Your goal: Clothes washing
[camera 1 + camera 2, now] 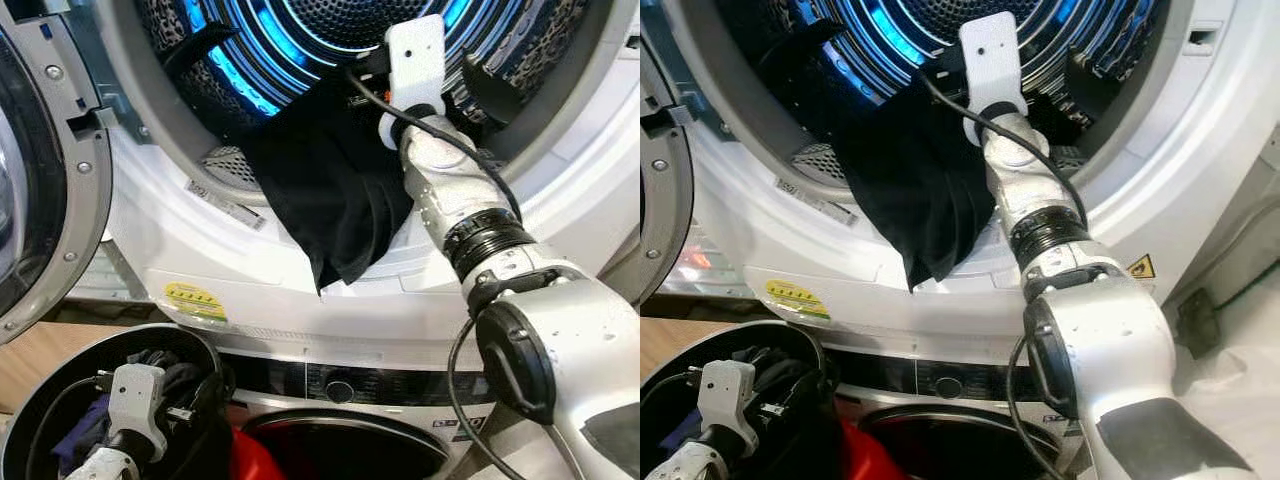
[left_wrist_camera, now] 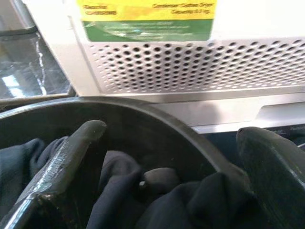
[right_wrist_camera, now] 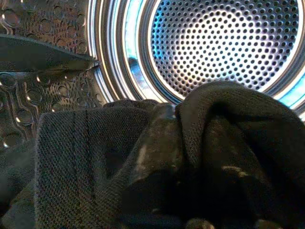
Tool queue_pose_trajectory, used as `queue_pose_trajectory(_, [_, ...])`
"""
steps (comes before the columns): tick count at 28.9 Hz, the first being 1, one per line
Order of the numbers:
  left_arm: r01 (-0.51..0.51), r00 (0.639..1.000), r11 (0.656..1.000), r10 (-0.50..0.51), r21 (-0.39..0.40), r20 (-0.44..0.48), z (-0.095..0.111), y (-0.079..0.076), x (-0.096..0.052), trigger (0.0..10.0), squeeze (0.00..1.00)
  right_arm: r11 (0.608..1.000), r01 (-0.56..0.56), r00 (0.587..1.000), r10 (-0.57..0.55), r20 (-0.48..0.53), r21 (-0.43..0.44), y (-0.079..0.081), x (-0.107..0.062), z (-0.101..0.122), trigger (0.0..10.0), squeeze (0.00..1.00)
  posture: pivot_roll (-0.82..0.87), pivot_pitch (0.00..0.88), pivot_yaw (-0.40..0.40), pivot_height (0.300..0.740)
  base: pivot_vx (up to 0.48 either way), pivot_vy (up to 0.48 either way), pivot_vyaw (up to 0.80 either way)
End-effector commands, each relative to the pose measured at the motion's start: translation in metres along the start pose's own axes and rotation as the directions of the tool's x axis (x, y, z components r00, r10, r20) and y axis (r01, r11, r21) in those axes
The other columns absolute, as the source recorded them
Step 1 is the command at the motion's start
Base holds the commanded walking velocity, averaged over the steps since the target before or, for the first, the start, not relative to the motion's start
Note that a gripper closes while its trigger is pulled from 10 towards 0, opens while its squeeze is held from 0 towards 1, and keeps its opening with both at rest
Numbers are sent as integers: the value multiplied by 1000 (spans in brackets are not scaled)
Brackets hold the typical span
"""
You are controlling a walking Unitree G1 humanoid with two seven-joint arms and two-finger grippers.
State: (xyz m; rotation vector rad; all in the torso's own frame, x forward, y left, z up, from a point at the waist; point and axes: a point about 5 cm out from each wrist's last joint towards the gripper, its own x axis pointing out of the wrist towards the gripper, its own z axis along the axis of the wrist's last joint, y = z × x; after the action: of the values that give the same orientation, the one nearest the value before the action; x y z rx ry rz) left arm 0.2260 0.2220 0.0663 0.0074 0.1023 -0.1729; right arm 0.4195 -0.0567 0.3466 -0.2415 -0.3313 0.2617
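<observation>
While draped over drum (image 1: 300, 40) rim, half out: black garment (image 1: 330, 190). Clamped by right gripper (image 3: 157, 157) inside drum, fingers closed on cloth. Left gripper (image 2: 162, 162) spread open over dark clothes (image 2: 143, 200) in black basket (image 1: 60, 380) below.

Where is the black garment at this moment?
In the left eye view the black garment hangs over the lower rim of the open drum, just left of the right arm, whose right gripper holds it inside the drum.
</observation>
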Motion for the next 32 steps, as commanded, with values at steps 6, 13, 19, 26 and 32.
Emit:
queue_pose_trajectory(6, [3, 1000, 1000, -2, 22, -23, -3, 4, -3, 10000, 0, 999, -30, 999, 31, 37, -21, 13, 4, 17, 10000, 1000, 140, 0, 72, 740, 0, 0, 0])
queue_pose_trajectory(13, [6, 1000, 1000, -5, 19, -28, -5, 3, -3, 10000, 0, 999, -32, 997, 34, 73, -32, 8, 5, 27, 10000, 1000, 125, 0, 74, 740, 0, 0, 0])
queue_pose_trajectory(19, [0, 1000, 1000, 1, 15, -26, -4, 3, -2, 10000, 0, 992, -58, 995, 67, 76, -116, 7, 5, 28, 10000, 1000, 118, 0, 78, 740, 0, 0, 0])
queue_pose_trajectory(26, [-12, 999, 1000, 12, 6, -31, -5, 3, -3, 10000, 0, 973, -64, 989, 91, 118, -220, -3, 3, 35, 10000, 1000, 101, 0, 82, 740, 0, 0, 0])
queue_pose_trajectory(32, [-14, 999, 1000, 14, 1, -32, -5, 3, -1, 10000, 0, 945, -88, 985, 131, 117, -316, -5, 0, 29, 10000, 1000, 83, 0, 90, 740, 0, 0, 0])
